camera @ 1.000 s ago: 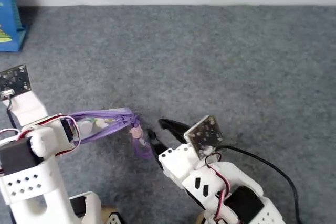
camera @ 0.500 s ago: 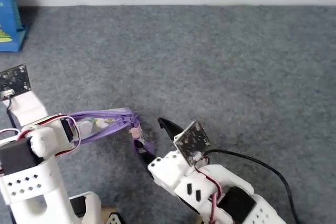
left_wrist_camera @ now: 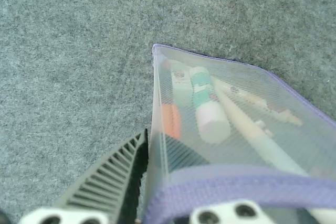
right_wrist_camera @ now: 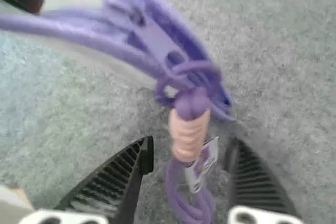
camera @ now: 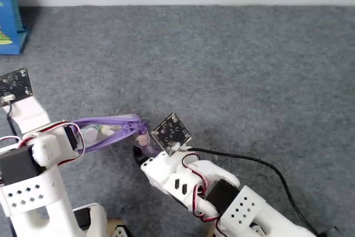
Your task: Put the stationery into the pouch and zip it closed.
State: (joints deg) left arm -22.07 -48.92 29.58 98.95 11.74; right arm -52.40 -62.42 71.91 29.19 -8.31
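The purple pouch [camera: 108, 129], stationery [left_wrist_camera: 207, 108] already inside, is held clamped at one end over the bench [camera: 249, 70] by the left arm's jaws, while the right arm's jaws, brought closer within the last second, are set open astride the zip pull [right_wrist_camera: 188, 129], ready for closing.
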